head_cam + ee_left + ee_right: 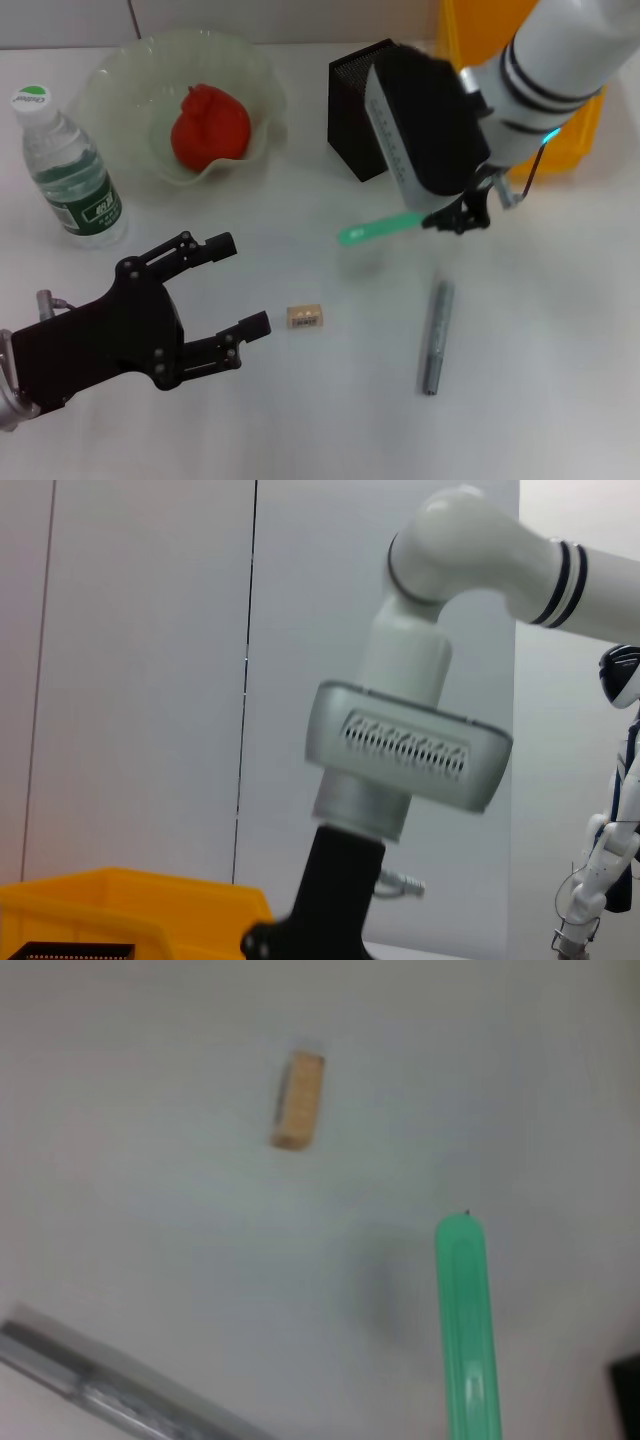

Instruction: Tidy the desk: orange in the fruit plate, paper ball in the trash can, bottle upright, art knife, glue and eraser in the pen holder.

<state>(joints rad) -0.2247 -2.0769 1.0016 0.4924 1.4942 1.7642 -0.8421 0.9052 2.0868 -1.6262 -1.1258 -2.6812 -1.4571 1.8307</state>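
Observation:
The red-orange orange [210, 125] lies in the pale-green fruit plate [120, 80] at the back left. To the left of the plate the bottle [68, 170] stands upright. My right gripper [455, 215] is shut on a green art knife [380, 229], held above the table in front of the black mesh pen holder [352, 110]. The knife's free end [468, 1330] points to the left. Below it on the table lie the eraser [305, 317] and a grey glue stick [435, 335]. My left gripper [250, 283] is open, just left of the eraser. The paper ball is out of view.
The yellow trash can [575, 140] stands at the back right, mostly behind my right arm; the left wrist view shows its rim [110, 895] too. The glue stick [100, 1385] lies slantwise in the right wrist view.

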